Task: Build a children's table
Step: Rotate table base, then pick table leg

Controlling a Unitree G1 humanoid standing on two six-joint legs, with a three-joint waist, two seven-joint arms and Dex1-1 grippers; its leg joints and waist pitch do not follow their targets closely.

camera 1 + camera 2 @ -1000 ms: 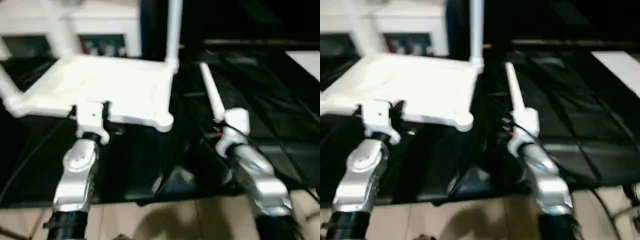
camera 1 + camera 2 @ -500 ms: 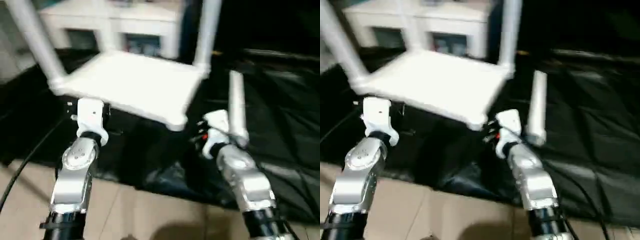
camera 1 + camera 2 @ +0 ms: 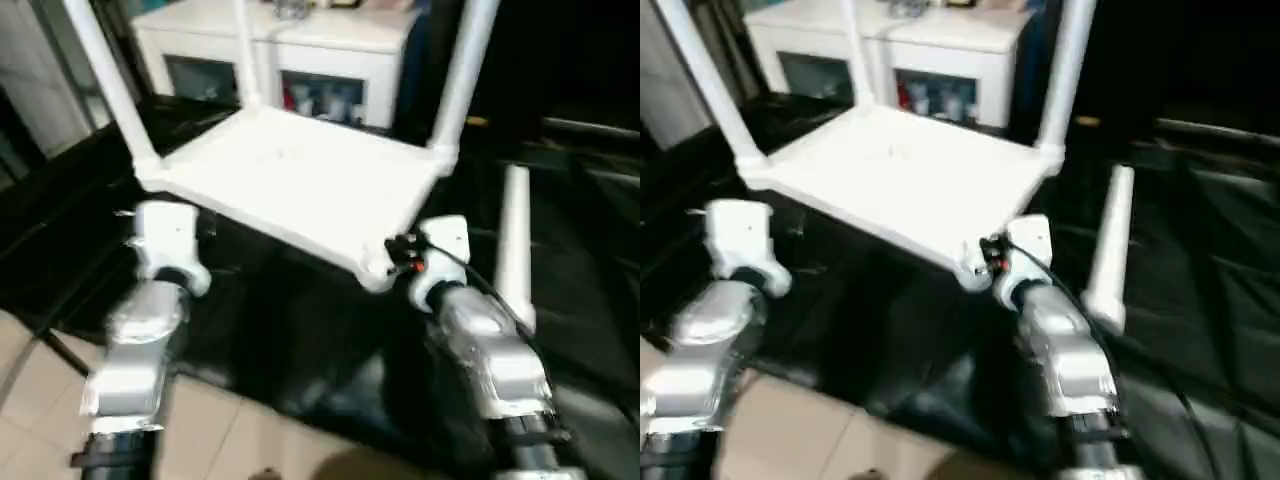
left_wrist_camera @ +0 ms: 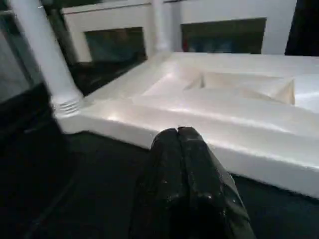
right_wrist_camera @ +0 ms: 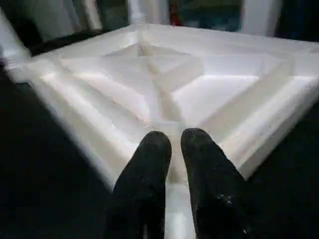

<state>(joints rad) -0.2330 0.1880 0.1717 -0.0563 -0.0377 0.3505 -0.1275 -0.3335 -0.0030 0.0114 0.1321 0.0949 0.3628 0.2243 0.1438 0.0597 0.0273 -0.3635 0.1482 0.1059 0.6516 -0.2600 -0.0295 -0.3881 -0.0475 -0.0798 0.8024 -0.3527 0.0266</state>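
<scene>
The white tabletop (image 3: pixel 300 180) lies underside up on a black cloth. Three white legs stand in its sockets: one on the left (image 3: pixel 100 80), one at the back (image 3: pixel 242 50) and one on the right (image 3: pixel 468 70). A loose leg (image 3: pixel 515 250) lies on the cloth to the right of my right forearm. My right gripper (image 5: pixel 176 139) hovers over the near corner socket (image 3: pixel 375 275), which holds no leg, its fingers (image 5: pixel 154 149) a narrow gap apart with nothing between them. My left gripper (image 4: pixel 178 133) is shut and empty, just short of the tabletop's near edge (image 4: pixel 214 144).
A white cabinet (image 3: pixel 310 60) with glass doors stands behind the tabletop. The black cloth (image 3: pixel 280 330) covers a raised table under the work, with tan tiles (image 3: pixel 40 350) at its near left edge.
The camera has swung, so the whole scene shifted. My right gripper has moved left from beside the loose leg to the tabletop's near corner. The left gripper stays by the near edge.
</scene>
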